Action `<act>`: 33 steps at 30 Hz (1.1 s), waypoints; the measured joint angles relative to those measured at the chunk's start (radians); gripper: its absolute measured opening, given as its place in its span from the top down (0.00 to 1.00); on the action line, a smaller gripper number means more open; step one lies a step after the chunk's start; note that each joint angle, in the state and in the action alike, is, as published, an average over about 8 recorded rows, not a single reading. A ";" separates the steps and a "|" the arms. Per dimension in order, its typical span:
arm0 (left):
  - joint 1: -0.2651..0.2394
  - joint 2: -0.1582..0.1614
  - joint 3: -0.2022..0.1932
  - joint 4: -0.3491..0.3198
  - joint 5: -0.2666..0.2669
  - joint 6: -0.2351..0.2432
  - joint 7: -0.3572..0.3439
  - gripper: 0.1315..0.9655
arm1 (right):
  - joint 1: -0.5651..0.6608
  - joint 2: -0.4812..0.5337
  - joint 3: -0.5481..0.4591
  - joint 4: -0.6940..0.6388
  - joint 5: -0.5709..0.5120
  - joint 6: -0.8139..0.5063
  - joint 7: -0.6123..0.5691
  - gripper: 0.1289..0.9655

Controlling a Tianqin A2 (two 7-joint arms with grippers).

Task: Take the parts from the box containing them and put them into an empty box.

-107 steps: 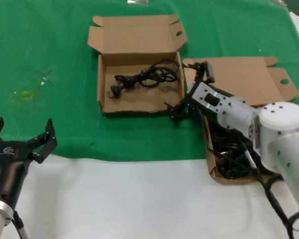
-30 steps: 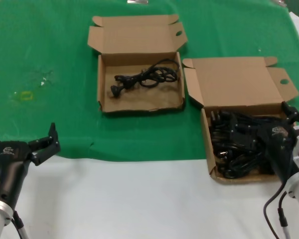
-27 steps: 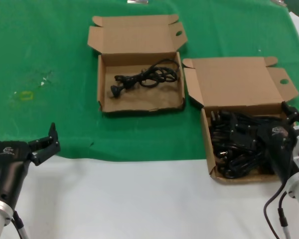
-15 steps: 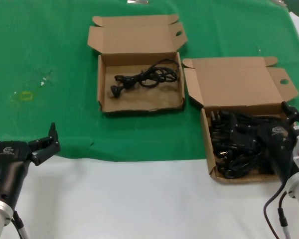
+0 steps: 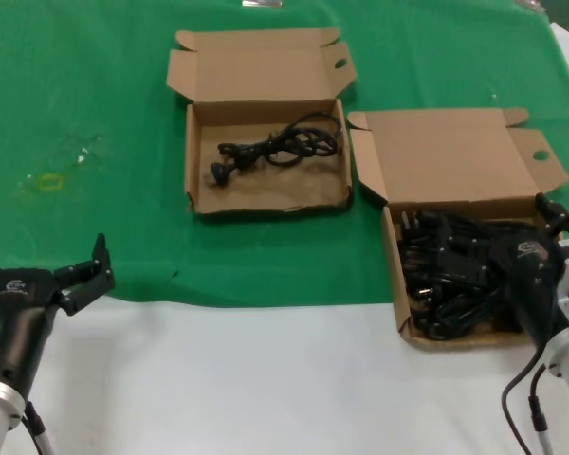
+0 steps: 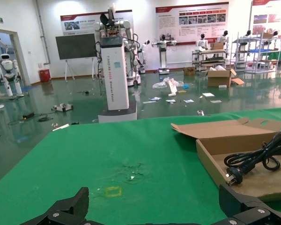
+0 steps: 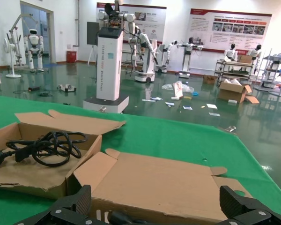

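The box containing the parts (image 5: pixel 396 284) sits at the right with its lid (image 5: pixel 446 156) folded back. A pile of black power cords (image 5: pixel 446 275) fills it. My right gripper (image 5: pixel 512 237) hovers open at the pile's right side, holding nothing. In the right wrist view the open right gripper (image 7: pixel 155 201) faces the lid (image 7: pixel 168 187), with a plug (image 7: pixel 117 218) just below. The other box (image 5: pixel 284 194) at centre holds one cord (image 5: pixel 275 147), which also shows in the wrist views (image 6: pixel 257 154) (image 7: pixel 47 145). My left gripper (image 5: pixel 42 251) waits open at the near left.
Green cloth (image 5: pixel 95 76) covers the far part of the table and bare white surface (image 5: pixel 266 379) the near part. A small yellow square mark (image 5: pixel 47 182) lies on the cloth at left. The two boxes almost touch at their corners.
Earlier my right arm reached to the centre box's near right corner; it has drawn back over the box at the right. Nothing has moved in the last second.
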 joint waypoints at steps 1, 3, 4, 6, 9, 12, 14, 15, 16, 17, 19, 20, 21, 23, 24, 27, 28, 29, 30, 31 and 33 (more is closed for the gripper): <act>0.000 0.000 0.000 0.000 0.000 0.000 0.000 0.00 | 0.000 0.000 0.000 0.000 0.000 0.000 0.000 0.00; 0.000 0.000 0.000 0.000 0.000 0.000 0.000 0.00 | 0.000 0.000 0.000 0.000 0.000 0.000 0.000 0.00; 0.000 0.000 0.000 0.000 0.000 0.000 0.000 0.00 | 0.000 0.000 0.000 0.000 0.000 0.000 0.000 0.00; 0.000 0.000 0.000 0.000 0.000 0.000 0.000 0.00 | 0.000 0.000 0.000 0.000 0.000 0.000 0.000 0.00; 0.000 0.000 0.000 0.000 0.000 0.000 0.000 0.00 | 0.000 0.000 0.000 0.000 0.000 0.000 0.000 0.00; 0.000 0.000 0.000 0.000 0.000 0.000 0.000 0.00 | 0.000 0.000 0.000 0.000 0.000 0.000 0.000 0.00; 0.000 0.000 0.000 0.000 0.000 0.000 0.000 0.00 | 0.000 0.000 0.000 0.000 0.000 0.000 0.000 0.00; 0.000 0.000 0.000 0.000 0.000 0.000 0.000 0.00 | 0.000 0.000 0.000 0.000 0.000 0.000 0.000 0.00; 0.000 0.000 0.000 0.000 0.000 0.000 0.000 0.00 | 0.000 0.000 0.000 0.000 0.000 0.000 0.000 0.00; 0.000 0.000 0.000 0.000 0.000 0.000 0.000 0.00 | 0.000 0.000 0.000 0.000 0.000 0.000 0.000 0.00; 0.000 0.000 0.000 0.000 0.000 0.000 0.000 0.00 | 0.000 0.000 0.000 0.000 0.000 0.000 0.000 0.00; 0.000 0.000 0.000 0.000 0.000 0.000 0.000 0.00 | 0.000 0.000 0.000 0.000 0.000 0.000 0.000 0.00; 0.000 0.000 0.000 0.000 0.000 0.000 0.000 0.00 | 0.000 0.000 0.000 0.000 0.000 0.000 0.000 0.00; 0.000 0.000 0.000 0.000 0.000 0.000 0.000 0.00 | 0.000 0.000 0.000 0.000 0.000 0.000 0.000 0.00; 0.000 0.000 0.000 0.000 0.000 0.000 0.000 0.00 | 0.000 0.000 0.000 0.000 0.000 0.000 0.000 0.00; 0.000 0.000 0.000 0.000 0.000 0.000 0.000 0.00 | 0.000 0.000 0.000 0.000 0.000 0.000 0.000 0.00; 0.000 0.000 0.000 0.000 0.000 0.000 0.000 0.00 | 0.000 0.000 0.000 0.000 0.000 0.000 0.000 0.00; 0.000 0.000 0.000 0.000 0.000 0.000 0.000 0.00 | 0.000 0.000 0.000 0.000 0.000 0.000 0.000 0.00; 0.000 0.000 0.000 0.000 0.000 0.000 0.000 0.00 | 0.000 0.000 0.000 0.000 0.000 0.000 0.000 0.00; 0.000 0.000 0.000 0.000 0.000 0.000 0.000 0.00 | 0.000 0.000 0.000 0.000 0.000 0.000 0.000 0.00; 0.000 0.000 0.000 0.000 0.000 0.000 0.000 0.00 | 0.000 0.000 0.000 0.000 0.000 0.000 0.000 0.00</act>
